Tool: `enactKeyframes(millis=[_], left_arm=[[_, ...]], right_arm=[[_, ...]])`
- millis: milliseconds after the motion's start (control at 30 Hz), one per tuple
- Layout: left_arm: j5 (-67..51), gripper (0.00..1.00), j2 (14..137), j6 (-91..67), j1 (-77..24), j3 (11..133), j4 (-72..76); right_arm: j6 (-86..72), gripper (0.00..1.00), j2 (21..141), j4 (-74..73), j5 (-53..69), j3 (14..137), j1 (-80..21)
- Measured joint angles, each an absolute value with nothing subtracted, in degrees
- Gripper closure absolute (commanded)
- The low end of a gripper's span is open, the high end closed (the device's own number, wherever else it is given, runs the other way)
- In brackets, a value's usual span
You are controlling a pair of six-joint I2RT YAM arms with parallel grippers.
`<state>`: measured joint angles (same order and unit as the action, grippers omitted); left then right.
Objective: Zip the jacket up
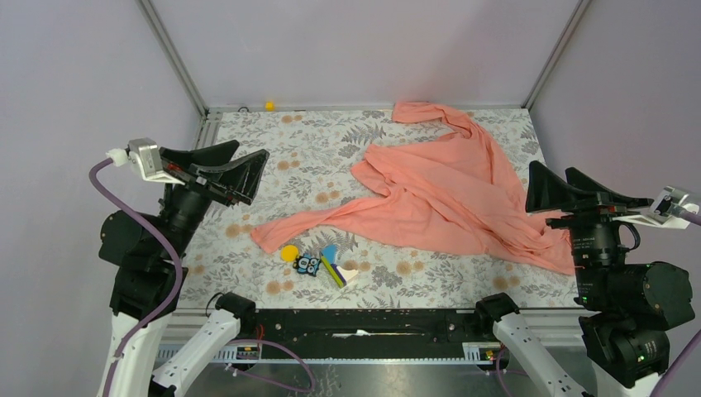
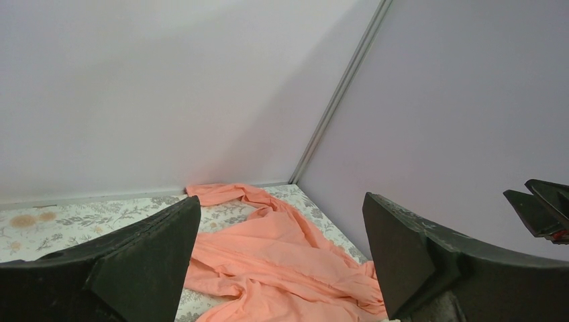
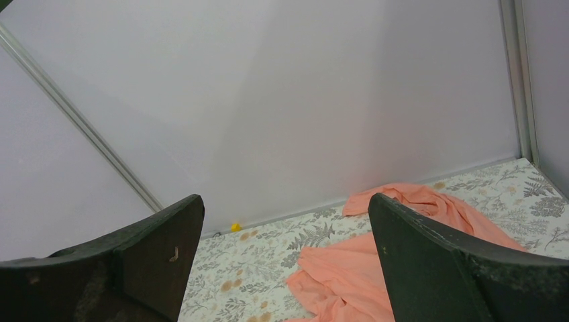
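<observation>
On the table (image 1: 331, 141) the jacket (image 1: 430, 194) lies crumpled, zipper not discernible, left fingers (image 1: 244, 171) and right fingers (image 1: 546, 192) apart

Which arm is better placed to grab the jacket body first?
Right. The open right gripper hangs beside the jacket's bunched body; the left gripper, also open, is over the table, nearest only a sleeve end.

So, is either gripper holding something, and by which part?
Nothing is held. The left gripper and the right gripper are both open, clear of the jacket.

Jacket (image 1: 430, 194) = thin matt cloth, creased; tablecloth (image 1: 331, 157) matt, printed.
</observation>
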<state>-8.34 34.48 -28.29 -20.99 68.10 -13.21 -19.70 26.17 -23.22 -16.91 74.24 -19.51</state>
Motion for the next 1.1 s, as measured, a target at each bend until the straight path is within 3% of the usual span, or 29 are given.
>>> enactKeyframes(millis=[1100], left_arm=[[-8.4,0.01,33.8,-28.3,-21.0,66.9,-12.3]], right_arm=[[-19.7,0.02,25.4,-22.3,-17.1,71.9,-19.5]])
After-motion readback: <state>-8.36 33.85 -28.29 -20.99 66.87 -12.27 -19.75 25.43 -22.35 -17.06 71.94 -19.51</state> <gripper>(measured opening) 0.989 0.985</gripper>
